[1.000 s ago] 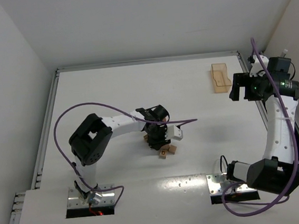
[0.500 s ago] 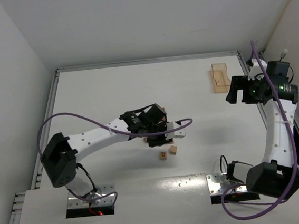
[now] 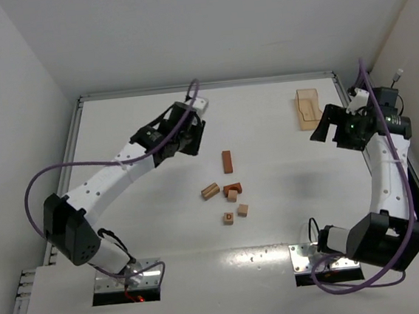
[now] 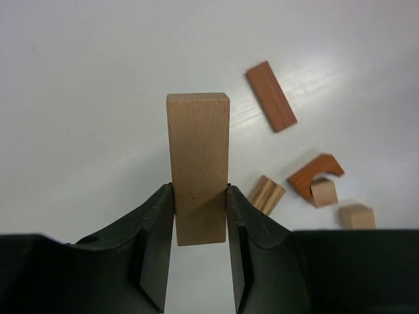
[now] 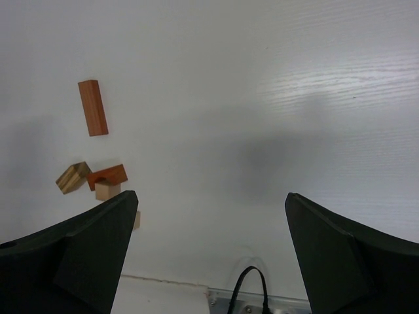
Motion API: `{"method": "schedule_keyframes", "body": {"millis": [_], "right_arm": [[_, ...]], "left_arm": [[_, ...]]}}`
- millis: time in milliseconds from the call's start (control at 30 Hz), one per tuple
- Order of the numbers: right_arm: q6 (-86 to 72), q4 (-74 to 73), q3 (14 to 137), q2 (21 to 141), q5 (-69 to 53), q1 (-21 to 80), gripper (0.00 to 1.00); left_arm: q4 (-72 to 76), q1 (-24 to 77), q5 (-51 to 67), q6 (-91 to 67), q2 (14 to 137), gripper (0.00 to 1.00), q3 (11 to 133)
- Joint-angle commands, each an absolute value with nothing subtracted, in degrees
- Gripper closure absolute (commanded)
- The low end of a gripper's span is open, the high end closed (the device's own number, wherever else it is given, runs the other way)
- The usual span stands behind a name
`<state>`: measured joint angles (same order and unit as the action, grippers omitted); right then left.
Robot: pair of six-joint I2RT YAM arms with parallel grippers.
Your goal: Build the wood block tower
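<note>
Only the left wrist view shows the left gripper (image 4: 200,196) clamping a smooth, pale wooden bar (image 4: 198,144); the right gripper (image 5: 211,199) has its jaws wide apart.

My left pincer (image 4: 200,196) has matt black plastic fingers (image 4: 154,242). The tan bar (image 4: 198,157) is smooth, bare, speckled wood. The tabletop (image 4: 85,98) is faintly grained, slightly glossy.

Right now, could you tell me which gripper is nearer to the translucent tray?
Right. The right gripper hangs open just beside the tray; the left gripper, holding a tan block, is well off to its left.
</note>
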<state>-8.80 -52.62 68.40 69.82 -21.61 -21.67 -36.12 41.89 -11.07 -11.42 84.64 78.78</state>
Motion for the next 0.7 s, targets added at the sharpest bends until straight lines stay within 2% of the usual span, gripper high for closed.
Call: {"method": "schedule_keyframes", "body": {"millis": [0, 200, 367, 667], "right_arm": [[-13.79, -50.98, 71.54, 70.22, -22.85, -22.06, 0.07], [-16.44, -52.03, 73.21, 70.22, -21.71, -21.36, 0.07], [-17.23, -53.35, 74.88, 70.75, -18.46, -20.84, 0.07], [-16.08, -53.88, 75.94, 72.33, -17.14, -20.83, 0.07]], "left_arm": [[-38.76, 36.75, -9.69, -26.7, 88.76, 1.0, 81.39], [-38.76, 31.21, -0.98, -34.27, 100.27, 1.0, 82.09], [-37.53, 31.2, 2.89, -37.35, 108.45, 1.0, 84.2], [-33.84, 32.34, 3.43, -40.34, 118.99, 1.0, 89.55]]}}
